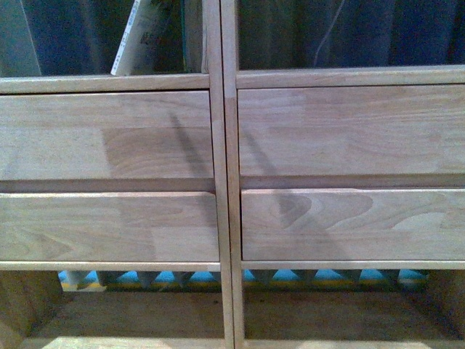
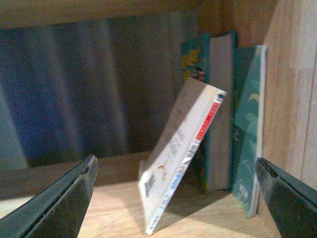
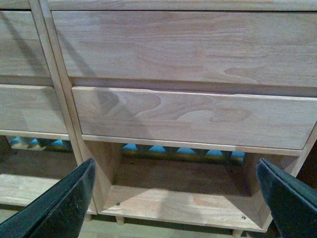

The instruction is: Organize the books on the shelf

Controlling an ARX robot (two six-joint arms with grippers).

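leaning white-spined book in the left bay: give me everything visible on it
The thin soft-cover book with white spine and red patch stands tilted in the open compartment of the light wooden shelf. Its bottom edge rests on the shelf board and its top leans against the upright teal-edged books by the side wall. The greyish cover carries small print. The left hand is open and not touching it.

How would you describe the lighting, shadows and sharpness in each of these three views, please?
Front view: soft, bluish cast, with thin diagonal shadows across the light wooden drawer fronts. Left wrist view: dim and blurred; the leaning white-spined book casts a shadow on the shelf board. Right wrist view: evenly lit and the sharpest, though the lower open compartment is shaded.
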